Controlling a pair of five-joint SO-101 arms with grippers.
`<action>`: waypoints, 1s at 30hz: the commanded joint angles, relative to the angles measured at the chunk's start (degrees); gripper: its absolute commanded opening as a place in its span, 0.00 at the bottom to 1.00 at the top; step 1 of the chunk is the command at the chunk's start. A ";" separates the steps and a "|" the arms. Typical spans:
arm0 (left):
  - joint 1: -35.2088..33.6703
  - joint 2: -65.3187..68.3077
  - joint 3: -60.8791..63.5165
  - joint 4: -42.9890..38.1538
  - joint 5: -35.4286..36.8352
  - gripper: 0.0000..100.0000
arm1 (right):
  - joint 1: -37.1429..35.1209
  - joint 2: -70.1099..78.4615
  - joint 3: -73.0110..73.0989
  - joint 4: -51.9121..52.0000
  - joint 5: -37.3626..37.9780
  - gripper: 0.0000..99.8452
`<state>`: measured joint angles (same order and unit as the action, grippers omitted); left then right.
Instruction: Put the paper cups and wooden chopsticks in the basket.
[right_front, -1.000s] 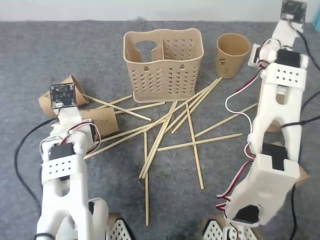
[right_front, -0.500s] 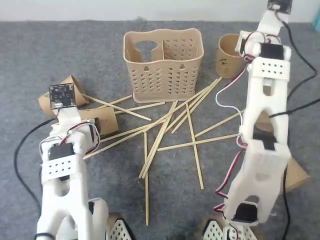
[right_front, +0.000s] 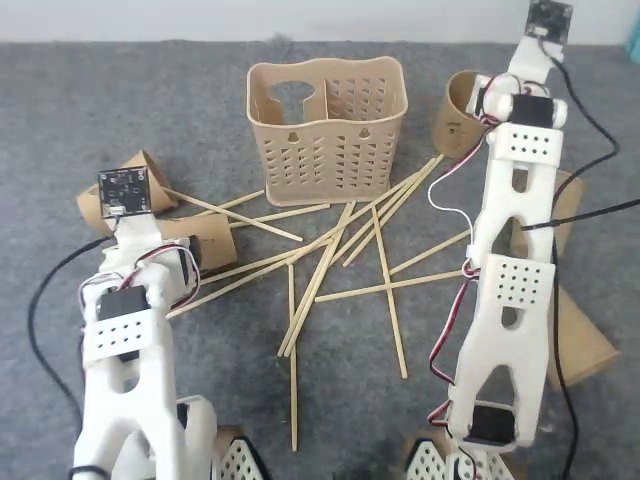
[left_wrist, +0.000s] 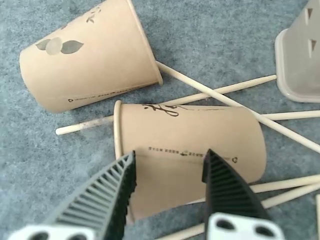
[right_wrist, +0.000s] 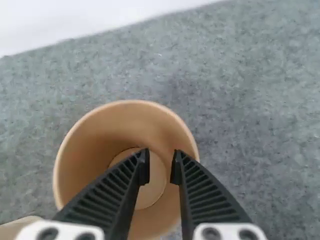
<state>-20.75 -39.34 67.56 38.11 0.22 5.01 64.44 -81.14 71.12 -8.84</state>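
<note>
Above upright cup (right_wrist: 85, 150), right hand (right_wrist: 160, 167) barely apart, left hand (left_wrist: 170, 159) apart over printed cup (left_wrist: 190, 132)

Upright tan basket (right_front: 325, 150); wooden chopsticks (right_front: 333, 243) strewn before it; paper cups (left_wrist: 185, 145) mostly on their sides.

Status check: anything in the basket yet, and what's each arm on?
Done: nothing visible in the basket. In hand: the right gripper sits over the upright cup, jaws nearly together, not gripping it; the left gripper hangs open above a tipped cup. Left: every cup, including the second tipped cup, and the chopsticks scattered in front of the basket.
</note>
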 joint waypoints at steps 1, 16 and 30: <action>0.09 1.76 0.57 1.05 0.44 0.22 | 1.45 -1.45 -3.16 0.48 -0.53 0.09; 0.18 1.76 0.57 0.18 0.44 0.22 | -0.66 -6.73 -5.01 6.73 -0.44 0.16; 0.26 1.76 0.66 0.18 0.44 0.22 | 0.13 -8.40 -12.75 16.57 3.96 0.16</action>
<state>-20.75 -39.34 67.56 38.11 0.22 5.36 61.19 -91.43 87.65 -6.37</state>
